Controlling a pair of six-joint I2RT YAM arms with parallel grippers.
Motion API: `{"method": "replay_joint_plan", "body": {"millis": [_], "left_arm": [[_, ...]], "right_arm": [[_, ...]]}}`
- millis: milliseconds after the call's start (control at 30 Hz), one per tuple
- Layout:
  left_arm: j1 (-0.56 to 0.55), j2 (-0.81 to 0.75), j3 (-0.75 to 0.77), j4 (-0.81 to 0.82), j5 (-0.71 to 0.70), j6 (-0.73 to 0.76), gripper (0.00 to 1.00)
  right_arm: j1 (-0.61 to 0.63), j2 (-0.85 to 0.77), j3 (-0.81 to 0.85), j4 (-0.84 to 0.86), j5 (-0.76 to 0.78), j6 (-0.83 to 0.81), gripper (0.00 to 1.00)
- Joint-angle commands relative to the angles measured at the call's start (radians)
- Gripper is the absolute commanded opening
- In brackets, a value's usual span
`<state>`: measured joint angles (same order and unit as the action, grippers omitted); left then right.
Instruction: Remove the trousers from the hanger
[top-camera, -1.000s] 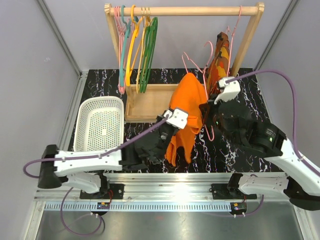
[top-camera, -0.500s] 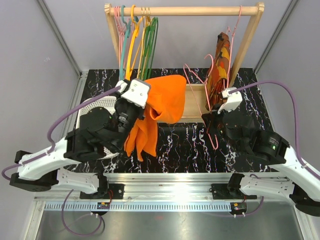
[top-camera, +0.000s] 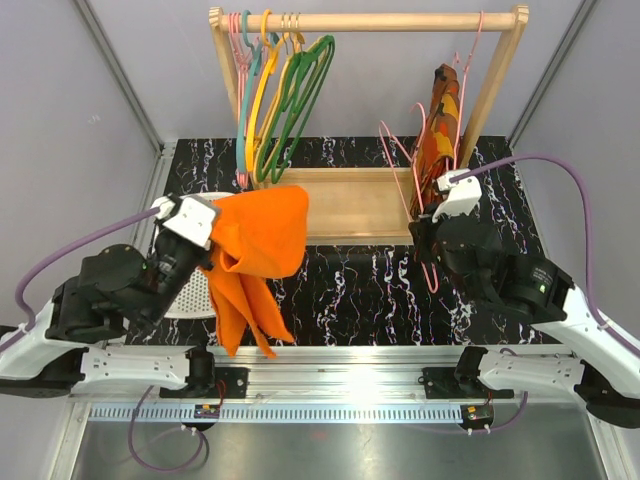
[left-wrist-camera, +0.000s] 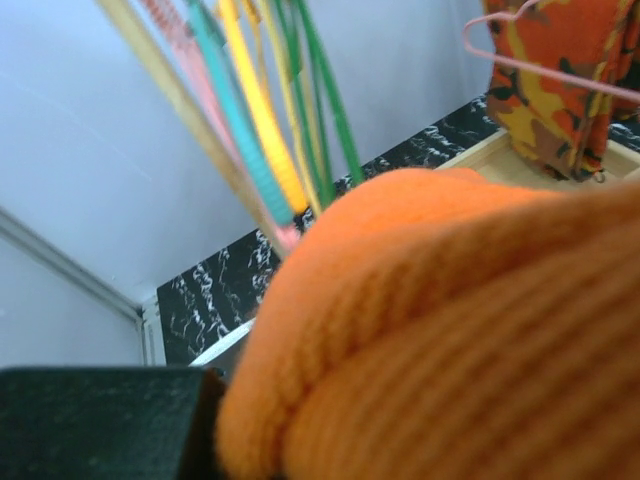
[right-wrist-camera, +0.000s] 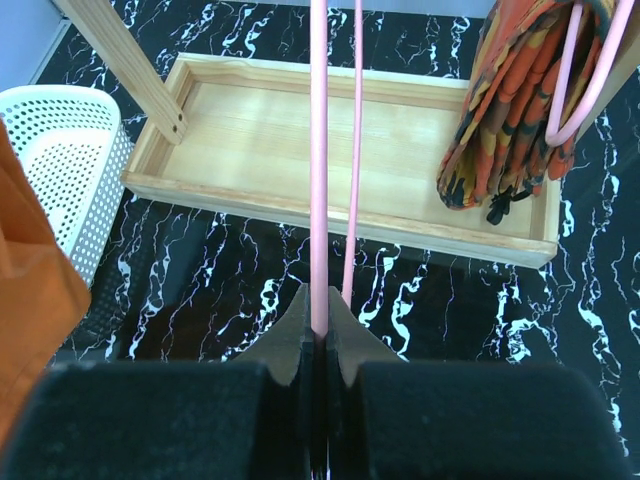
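Note:
The bright orange trousers (top-camera: 255, 250) hang bunched from my left gripper (top-camera: 213, 252), held in the air over the right side of the white basket (top-camera: 190, 290). They are clear of the hanger. In the left wrist view the orange cloth (left-wrist-camera: 460, 330) fills the lower right, beside a dark jaw. My right gripper (top-camera: 428, 250) is shut on the pink wire hanger (top-camera: 415, 190), holding it upright at the centre right. In the right wrist view the jaws (right-wrist-camera: 319, 318) pinch one pink wire (right-wrist-camera: 318, 150).
The wooden rack (top-camera: 370, 22) stands at the back with pink, teal, yellow and green hangers (top-camera: 280, 95) on its left and a patterned orange-brown garment (top-camera: 437, 130) on its right. Its wooden tray base (top-camera: 355, 205) lies between the arms.
My left arm has swung left with the trousers, off the pink hanger and over the basket. My right gripper keeps the bare hanger nearly in place.

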<state>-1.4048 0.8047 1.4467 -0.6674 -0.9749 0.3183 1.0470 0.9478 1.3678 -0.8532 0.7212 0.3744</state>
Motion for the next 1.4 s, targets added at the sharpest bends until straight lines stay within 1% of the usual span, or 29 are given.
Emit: {"method": "replay_joint_plan", "body": {"millis": [0,67,167,267,300,433,467,500,567,600,667,767,800,867,933,967,1000,1067,1100,1233,1267,1333,1367], "left_arm": [[0.001,-0.088,-0.063,0.104,-0.106,0.01,0.0],[0.001,-0.131,-0.133,0.153,-0.197,0.048,0.0],[0.001,-0.168,-0.187,0.265,-0.258,0.12,0.0],[0.006,-0.242,-0.299,0.504,-0.318,0.275,0.0],[0.009,-0.284,-0.363,0.661,-0.326,0.394,0.0],[0.01,-0.338,-0.425,0.762,-0.347,0.473,0.0],[0.01,-0.346,-0.445,0.8,-0.354,0.51,0.0],[0.012,-0.352,-0.469,0.881,-0.357,0.58,0.0],[0.017,-0.371,-0.52,0.957,-0.354,0.666,0.0],[0.018,-0.377,-0.528,1.004,-0.349,0.686,0.0],[0.024,-0.387,-0.542,1.028,-0.314,0.729,0.0],[0.026,-0.378,-0.563,1.106,-0.262,0.8,0.0],[0.026,-0.372,-0.556,1.067,-0.254,0.785,0.0],[0.026,-0.346,-0.501,0.944,-0.223,0.687,0.0],[0.026,-0.34,-0.473,0.89,-0.212,0.673,0.0],[0.026,-0.337,-0.448,0.859,-0.2,0.632,0.0],[0.026,-0.331,-0.398,0.767,-0.191,0.601,0.0],[0.026,-0.32,-0.336,0.65,-0.15,0.505,0.0],[0.026,-0.309,-0.298,0.565,-0.137,0.492,0.0],[0.026,-0.292,-0.26,0.487,-0.087,0.485,0.0],[0.026,-0.292,-0.261,0.485,-0.085,0.514,0.0],[0.026,-0.303,-0.294,0.557,-0.103,0.579,0.0],[0.026,-0.314,-0.31,0.609,-0.102,0.65,0.0]], "right_arm": [[0.002,0.012,0.062,0.025,0.055,-0.026,0.0],[0.002,0.019,0.068,0.031,0.05,-0.029,0.0],[0.001,0.031,0.077,0.037,0.044,-0.032,0.0],[0.002,0.039,0.086,0.046,0.032,-0.026,0.0],[0.002,0.039,0.091,0.048,0.018,-0.022,0.0],[0.001,0.042,0.093,0.065,-0.003,-0.014,0.0],[0.002,0.043,0.096,0.065,-0.008,-0.012,0.0],[0.001,0.045,0.096,0.068,-0.014,-0.009,0.0],[0.002,0.049,0.096,0.08,-0.023,-0.009,0.0],[0.001,0.051,0.099,0.082,-0.032,-0.008,0.0],[0.002,0.06,0.105,0.089,-0.039,-0.009,0.0],[0.002,0.074,0.116,0.091,-0.057,-0.008,0.0],[0.002,0.077,0.117,0.092,-0.062,-0.006,0.0],[0.002,0.078,0.119,0.092,-0.062,-0.008,0.0],[0.002,0.077,0.12,0.088,-0.062,-0.006,0.0],[0.002,0.078,0.126,0.083,-0.06,-0.006,0.0],[0.002,0.08,0.132,0.079,-0.06,-0.008,0.0],[0.002,0.082,0.145,0.063,-0.059,-0.008,0.0],[0.002,0.085,0.149,0.062,-0.054,-0.011,0.0],[0.001,0.094,0.16,0.052,-0.045,-0.019,0.0],[0.001,0.094,0.163,0.052,-0.042,-0.019,0.0],[0.002,0.094,0.165,0.057,-0.048,-0.022,0.0],[0.002,0.094,0.168,0.054,-0.046,-0.022,0.0]]}}
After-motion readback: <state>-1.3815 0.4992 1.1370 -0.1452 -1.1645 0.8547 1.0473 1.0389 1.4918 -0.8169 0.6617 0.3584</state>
